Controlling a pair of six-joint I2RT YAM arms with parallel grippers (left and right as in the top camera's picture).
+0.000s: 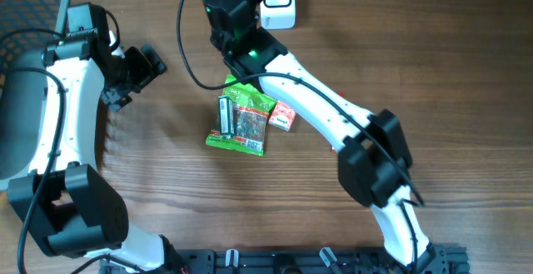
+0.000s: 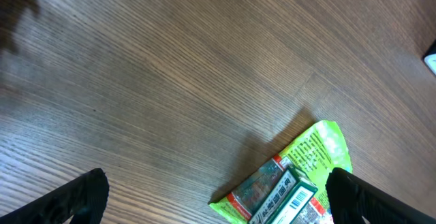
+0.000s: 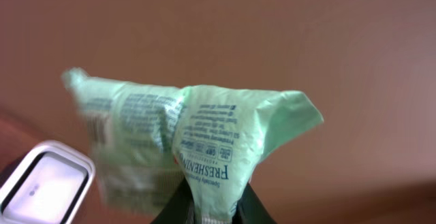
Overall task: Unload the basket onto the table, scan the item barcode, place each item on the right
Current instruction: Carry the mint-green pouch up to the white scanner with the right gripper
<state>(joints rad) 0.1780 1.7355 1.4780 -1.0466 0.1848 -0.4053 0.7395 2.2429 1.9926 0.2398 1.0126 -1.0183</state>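
My right gripper is shut on the bottom edge of a pale green packet printed with "FRESHENING", which stands up in front of the lens. The white scanner lies below and to its left. In the overhead view the right wrist reaches to the table's far edge beside the scanner and hides the held packet. My left gripper hangs open at the left with nothing between its fingers.
A bright green snack bag lies mid-table with a green box on it, barcode up, and a small red-and-white box beside it. The bag sits near the left gripper's right finger. A grey mesh basket stands far left.
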